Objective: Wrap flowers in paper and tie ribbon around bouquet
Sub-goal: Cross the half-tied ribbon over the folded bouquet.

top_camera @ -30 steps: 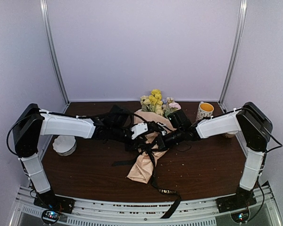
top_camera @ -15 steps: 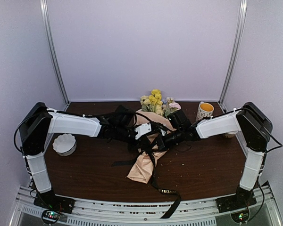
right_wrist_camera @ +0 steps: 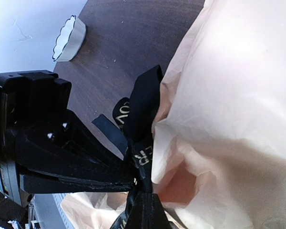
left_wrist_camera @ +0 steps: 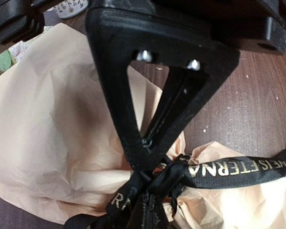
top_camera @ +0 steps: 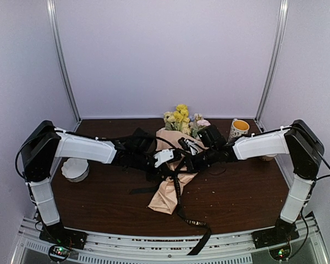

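Bouquet (top_camera: 168, 193), a crinkled tan-peach paper cone, lies flat on the dark brown wooden table (top_camera: 242, 201). Wide end points to the back wall, narrow end to the near edge. Small yellow, cream and pink blossoms (top_camera: 180, 116) show above the wide end.

Narrow black ribbon (top_camera: 193, 223) with pale lettering crosses the cone at mid-length. One tail runs down past the narrow end and over the near table edge; a shorter tail lies on the table to the left of the cone.

Left gripper (top_camera: 177, 160): fingers together, tips clamped on the ribbon where it bunches against the paper; the left wrist view shows this plainly.

Right gripper (top_camera: 187, 163): fingers together, pinching a strand of the ribbon just beside the left tips, at the cone's edge.

White scalloped bowl (top_camera: 75, 169) stands at the far left, well apart from the cone. White mug with yellow inside (top_camera: 238, 129) stands at back right, near the blossoms.
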`<state>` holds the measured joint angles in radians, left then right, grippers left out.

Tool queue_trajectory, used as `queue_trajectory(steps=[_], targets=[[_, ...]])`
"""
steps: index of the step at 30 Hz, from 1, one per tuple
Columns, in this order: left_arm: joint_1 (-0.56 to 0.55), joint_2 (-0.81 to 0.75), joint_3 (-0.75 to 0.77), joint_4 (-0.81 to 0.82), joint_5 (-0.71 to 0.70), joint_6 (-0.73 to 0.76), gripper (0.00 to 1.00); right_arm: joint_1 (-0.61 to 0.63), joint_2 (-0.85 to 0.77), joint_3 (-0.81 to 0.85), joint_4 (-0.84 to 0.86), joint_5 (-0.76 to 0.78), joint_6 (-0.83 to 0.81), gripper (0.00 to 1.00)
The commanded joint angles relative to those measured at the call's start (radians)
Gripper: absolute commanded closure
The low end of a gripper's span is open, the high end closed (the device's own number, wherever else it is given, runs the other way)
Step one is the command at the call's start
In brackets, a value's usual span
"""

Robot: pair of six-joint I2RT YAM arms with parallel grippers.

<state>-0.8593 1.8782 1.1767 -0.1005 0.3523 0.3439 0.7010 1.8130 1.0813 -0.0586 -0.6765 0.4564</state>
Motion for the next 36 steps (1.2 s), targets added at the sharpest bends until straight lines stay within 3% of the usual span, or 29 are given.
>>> queue_trajectory(steps=[1,20,36], targets=[[0.002,-0.064,-0.029,0.063,-0.017,-0.030,1.00,-0.001,-0.053,-0.024,-0.020,0.063,0.009,1.00],[0.002,-0.076,-0.025,0.021,0.040,-0.022,1.00,-0.009,-0.102,-0.051,-0.023,0.106,0.026,1.00],[0.002,-0.049,-0.026,-0.009,0.025,0.004,1.00,-0.010,-0.199,-0.090,-0.203,0.333,0.035,1.00]])
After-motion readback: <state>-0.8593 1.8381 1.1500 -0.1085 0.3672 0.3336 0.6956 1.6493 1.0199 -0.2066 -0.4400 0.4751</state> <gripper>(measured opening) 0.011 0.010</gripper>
